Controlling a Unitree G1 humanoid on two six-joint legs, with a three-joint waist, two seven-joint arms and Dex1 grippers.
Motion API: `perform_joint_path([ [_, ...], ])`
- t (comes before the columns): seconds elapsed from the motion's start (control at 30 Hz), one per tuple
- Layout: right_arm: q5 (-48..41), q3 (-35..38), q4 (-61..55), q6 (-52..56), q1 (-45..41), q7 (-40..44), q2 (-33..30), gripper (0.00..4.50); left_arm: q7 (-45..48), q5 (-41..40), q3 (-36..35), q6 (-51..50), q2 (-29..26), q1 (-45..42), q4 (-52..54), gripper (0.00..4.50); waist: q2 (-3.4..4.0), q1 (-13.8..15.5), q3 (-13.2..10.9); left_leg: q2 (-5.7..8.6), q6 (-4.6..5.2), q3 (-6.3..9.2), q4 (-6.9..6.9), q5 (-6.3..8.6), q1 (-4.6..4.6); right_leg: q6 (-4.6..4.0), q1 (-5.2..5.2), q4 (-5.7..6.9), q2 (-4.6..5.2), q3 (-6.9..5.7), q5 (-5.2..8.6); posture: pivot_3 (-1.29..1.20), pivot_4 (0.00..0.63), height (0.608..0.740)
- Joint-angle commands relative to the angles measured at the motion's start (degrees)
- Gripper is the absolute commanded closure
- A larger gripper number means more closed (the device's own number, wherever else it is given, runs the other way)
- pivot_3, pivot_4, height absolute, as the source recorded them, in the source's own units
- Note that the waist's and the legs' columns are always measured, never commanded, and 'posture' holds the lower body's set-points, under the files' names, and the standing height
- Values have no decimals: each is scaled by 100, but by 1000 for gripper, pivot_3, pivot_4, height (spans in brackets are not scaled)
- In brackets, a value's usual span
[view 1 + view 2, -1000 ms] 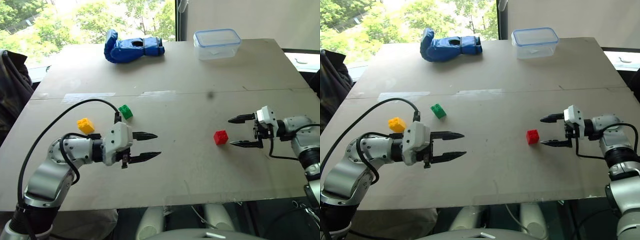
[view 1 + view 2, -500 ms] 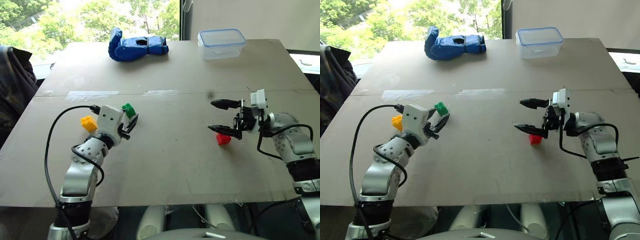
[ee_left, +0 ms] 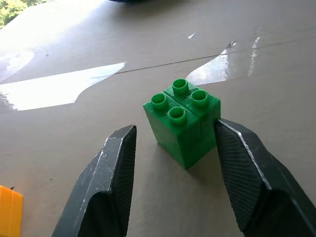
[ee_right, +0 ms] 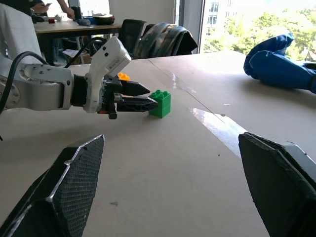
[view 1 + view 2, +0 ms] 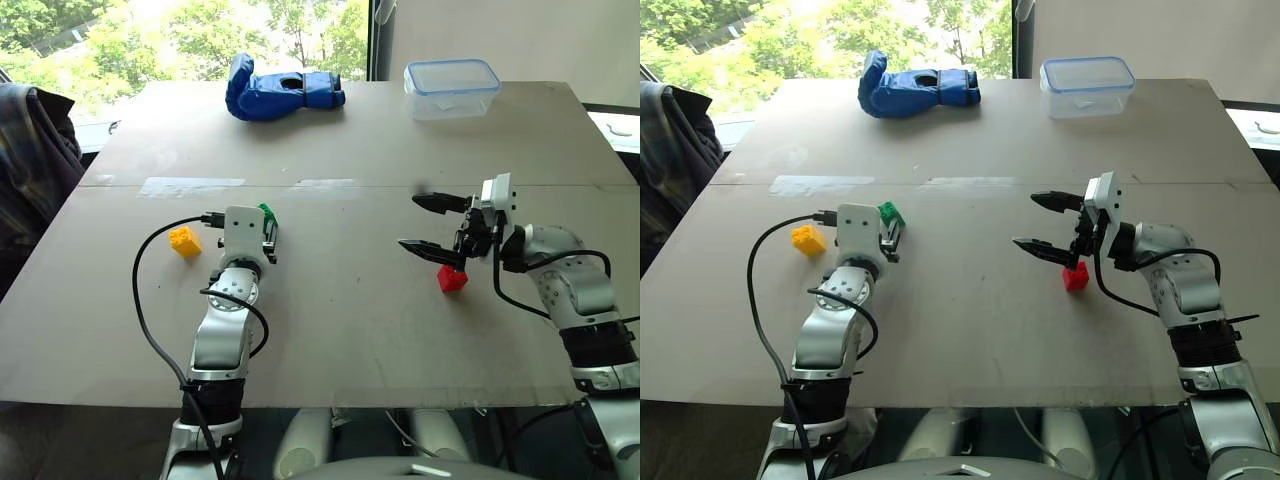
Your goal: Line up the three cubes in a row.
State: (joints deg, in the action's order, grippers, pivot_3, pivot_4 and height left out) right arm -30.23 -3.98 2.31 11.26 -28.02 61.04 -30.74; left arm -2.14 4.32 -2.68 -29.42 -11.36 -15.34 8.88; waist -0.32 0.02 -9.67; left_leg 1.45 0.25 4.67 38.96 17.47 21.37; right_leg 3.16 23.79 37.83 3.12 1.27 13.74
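The red cube (image 5: 452,278) sits on the table (image 5: 340,330), partly hidden under the right gripper (image 5: 428,223), whose fingers are spread wide with nothing between them. The left gripper (image 3: 173,143) is parted around the green cube (image 3: 182,121), one finger right against it. The yellow cube (image 5: 184,241) lies just beside that arm. Farther back lie a blue glove (image 5: 284,92) and a lidded clear container (image 5: 452,88), its contents unclear.

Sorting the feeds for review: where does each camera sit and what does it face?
Head stereo pair: looks down over the table, both arms, the red cube and yellow cube.
Left wrist: along its fingers at the green cube.
Right wrist: between its wide-set fingers, across to the left gripper.
All views show the green cube.
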Motion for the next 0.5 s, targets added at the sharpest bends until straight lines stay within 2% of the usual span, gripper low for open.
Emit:
perform_joint_path([
  [0.03,35,130,-95,-40,-90,21,60,33,-213,129,-73,104,71,-98,-189,1976,0,-24,0,0,0,0,0,0,3,0,2,-1,0,0,0,0,150,740],
  [0.17,104,148,-76,-66,-104,-4,128,33,-373,130,-137,174,133,-232,-434,1976,0,-40,0,-1,-1,11,20,-1,32,0,25,8,2,-10,0,0,150,740],
  [0.5,257,199,73,-213,-130,75,177,33,-637,166,-115,322,298,-645,-1123,1976,0,-40,0,3,-2,14,26,-1,34,1,24,10,2,-14,-1,0,150,740],
])
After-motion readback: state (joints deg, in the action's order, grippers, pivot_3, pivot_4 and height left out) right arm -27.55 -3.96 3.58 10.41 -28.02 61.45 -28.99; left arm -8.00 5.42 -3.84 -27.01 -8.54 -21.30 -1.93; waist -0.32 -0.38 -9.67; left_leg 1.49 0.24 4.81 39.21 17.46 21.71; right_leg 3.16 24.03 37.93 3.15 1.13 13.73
